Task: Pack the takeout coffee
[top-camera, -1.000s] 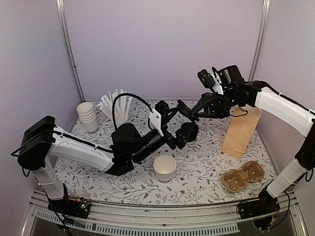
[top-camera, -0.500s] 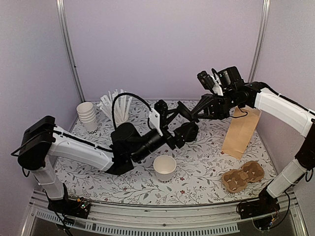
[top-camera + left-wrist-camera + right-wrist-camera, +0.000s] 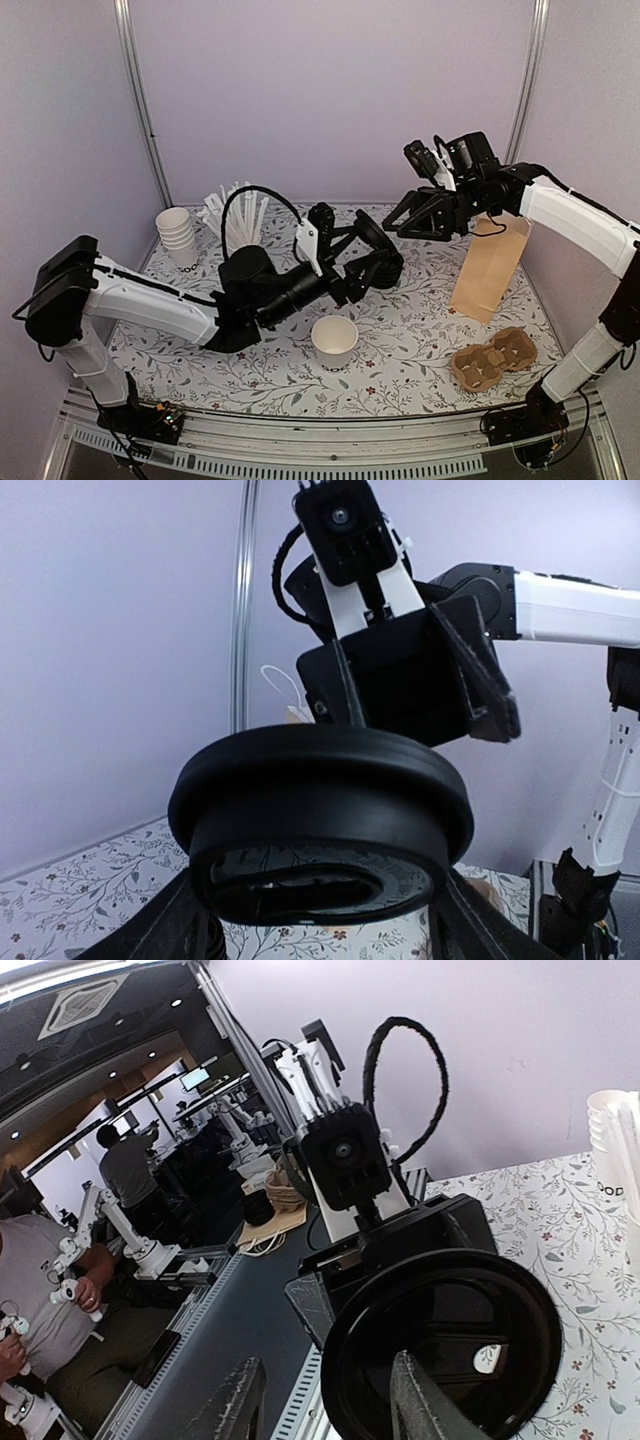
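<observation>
left end effector grasps a round black plastic lid, held up toward the released right end effector, probably for capping the open white paper cup.

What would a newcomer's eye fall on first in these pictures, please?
The left gripper holds a black lid up over mid-table, with the open right gripper facing it. In front of them stands a lidless white cup, and a brown bag is at the right.
</observation>
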